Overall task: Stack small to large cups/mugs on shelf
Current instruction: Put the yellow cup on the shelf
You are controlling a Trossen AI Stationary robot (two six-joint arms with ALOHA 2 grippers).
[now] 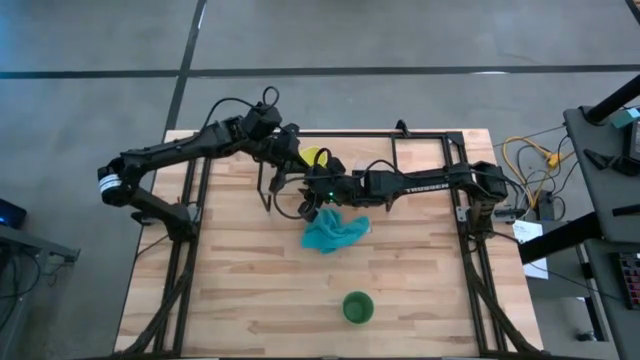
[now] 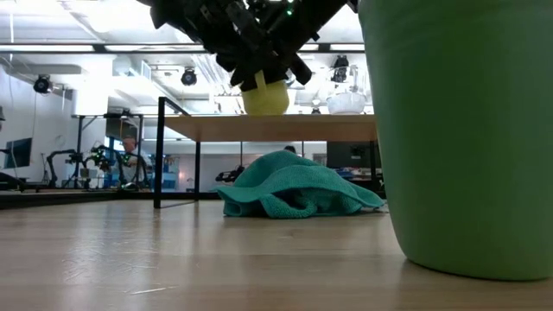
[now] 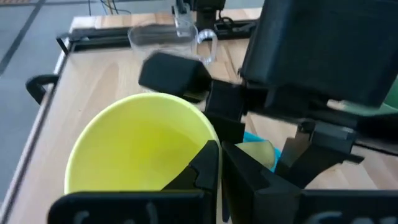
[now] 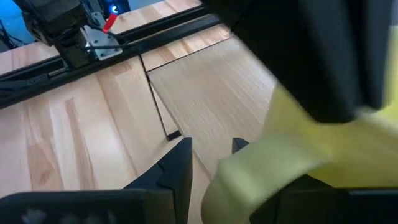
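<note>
The yellow mug [image 1: 312, 157] [image 2: 264, 99] sits upright at the light-wood shelf [image 2: 294, 128], with both arms meeting over it. My left gripper [image 3: 221, 171] is shut on its rim. My right gripper [image 4: 211, 152] is open at the mug's handle [image 4: 261, 165], and bare wood shows in the gap between its fingers. The clear glass cup [image 3: 165, 40] [image 2: 346, 102] stands on the shelf beyond the mug. The green cup [image 1: 358, 307] [image 2: 458, 130] stands alone near the table's near edge. My left gripper pinches the yellow mug's rim [image 3: 208, 138], one finger inside the mug and one outside, coming from above. The mug is upright with its base at the shelf plank's top; resting or just clear, I cannot tell. My right gripper has the handle lying across one finger [image 4: 239, 145]; whether they touch cannot be told.
A crumpled teal cloth [image 1: 335, 232] [image 2: 294, 190] lies on the table in front of the shelf. The shelf's thin black legs [image 2: 160, 155] stand to the left of the cloth. Cables and equipment sit beyond the table's right edge.
</note>
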